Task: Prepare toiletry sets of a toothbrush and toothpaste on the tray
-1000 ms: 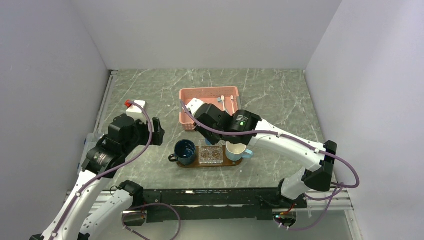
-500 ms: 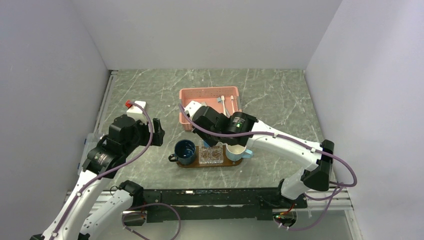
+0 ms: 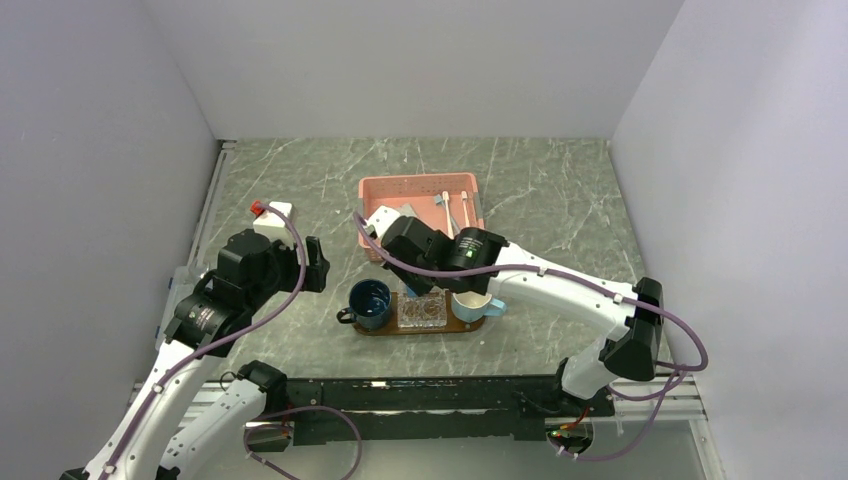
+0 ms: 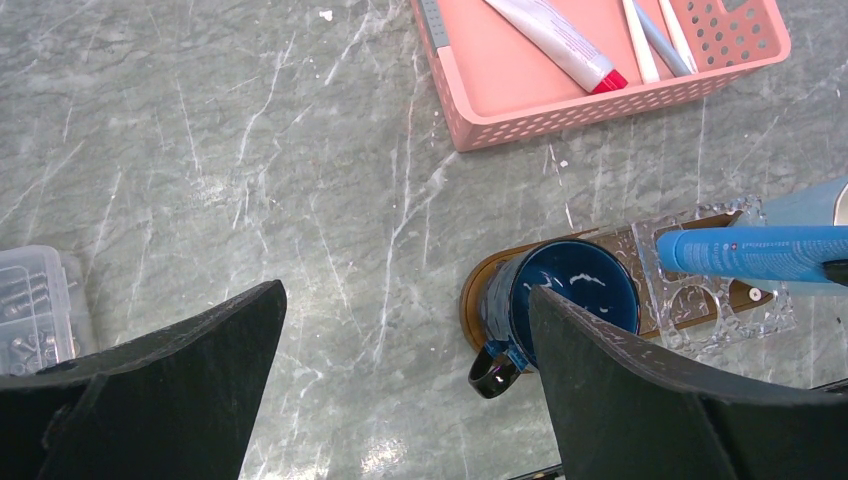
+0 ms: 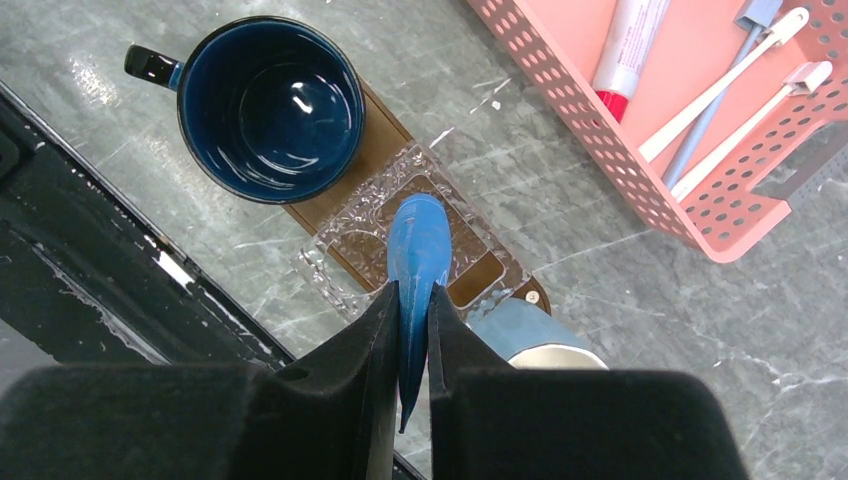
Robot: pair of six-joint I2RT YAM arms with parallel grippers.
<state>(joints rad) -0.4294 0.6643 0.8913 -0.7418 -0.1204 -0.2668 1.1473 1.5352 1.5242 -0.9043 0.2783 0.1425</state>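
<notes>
My right gripper is shut on a blue toothpaste tube and holds it above the clear dish in the middle of the dark-brown tray. The tube also shows in the left wrist view. A dark blue mug stands on the tray's left end and a light blue mug on its right end. Two white toothbrushes lie in the pink basket. My left gripper is open and empty, held above the table left of the tray.
The pink basket behind the tray also holds a white tube with a red cap and a grey-blue stick. A white box with a red cap sits at the left. A clear box of screws sits near the left edge.
My right gripper has moved down a little with the blue tube, still over the clear dish. The left arm has not moved.
</notes>
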